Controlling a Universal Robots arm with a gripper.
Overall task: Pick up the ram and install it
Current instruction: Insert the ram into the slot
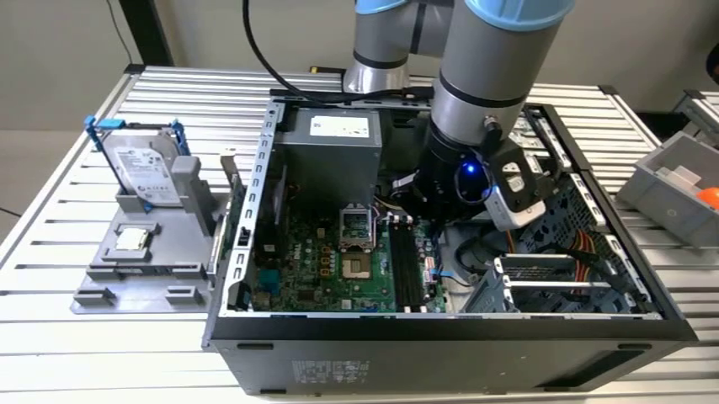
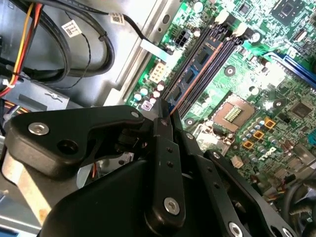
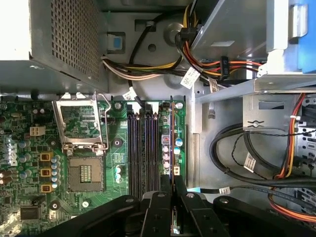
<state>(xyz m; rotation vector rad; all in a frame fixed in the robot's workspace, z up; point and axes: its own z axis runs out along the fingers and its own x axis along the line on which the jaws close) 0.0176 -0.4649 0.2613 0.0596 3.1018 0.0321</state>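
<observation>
Since the arm (image 1: pixel 494 76) is reaching down into the open PC case (image 1: pixel 450 353), the best look at the action is from the wrist. In both wrist views the gripper (image 2: pixel 165 117) (image 3: pixel 173 186) has its fingers drawn in narrow, pinching the ram (image 2: pixel 190 77) (image 3: pixel 172 143) near its middle. The stick stands on edge, lined up along the memory slots (image 3: pixel 140 148), on the side of the bank nearest the bare metal case floor, away from the CPU socket (image 3: pixel 85 173). In the second wrist view you can see the black chips along its face. In the first wrist view it's just a dark thin line. Can't tell whether it's fully seated or just resting in the slot.

In the exterior view the wrist sits over the slots (image 1: pixel 407 269), with the motherboard (image 1: pixel 326 282) spreading toward 8 o'clock from it and the power supply (image 1: pixel 328 151) at roughly 10 o'clock. A bundle of red, yellow and black cables (image 3: pixel 232 64) runs through the drive-bay side of the case.

Outside the case, toward 9 o'clock, a hard drive (image 1: pixel 146 164) stands upright in a gray fixture (image 1: pixel 135 269) on the slatted table (image 1: pixel 67 202). A gray bin (image 1: pixel 674 181) sits well apart at 3 o'clock.
</observation>
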